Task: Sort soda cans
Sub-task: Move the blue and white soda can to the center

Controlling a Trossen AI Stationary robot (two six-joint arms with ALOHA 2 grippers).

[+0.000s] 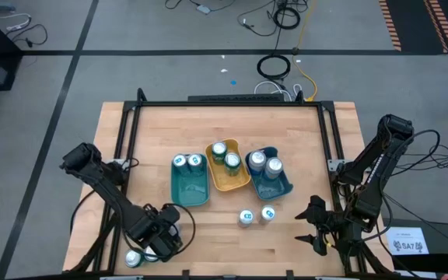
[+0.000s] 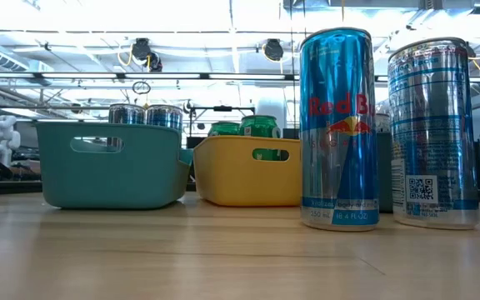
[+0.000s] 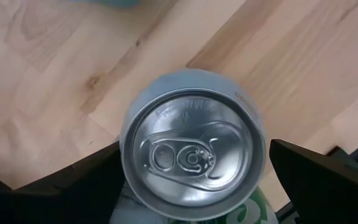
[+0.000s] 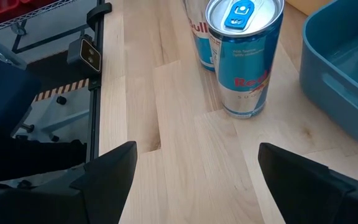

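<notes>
My left gripper (image 1: 142, 253), lower left, straddles a can (image 1: 134, 259) with fingers spread, ungrasped; next I close and lift it.

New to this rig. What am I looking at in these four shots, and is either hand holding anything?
It is a two-armed robot at a wooden table, sorting soda cans into trays. One picture looks straight down, one sits at table height, and two come from cameras on the wrists. In the middle stand a teal tray, a yellow tray and a blue tray, each with two cans. Two blue cans stand loose in front of them. The left hand is open, its fingers either side of a silver-grey can toward the front left, not gripping it. The right hand is open and empty, facing the loose cans.
</notes>
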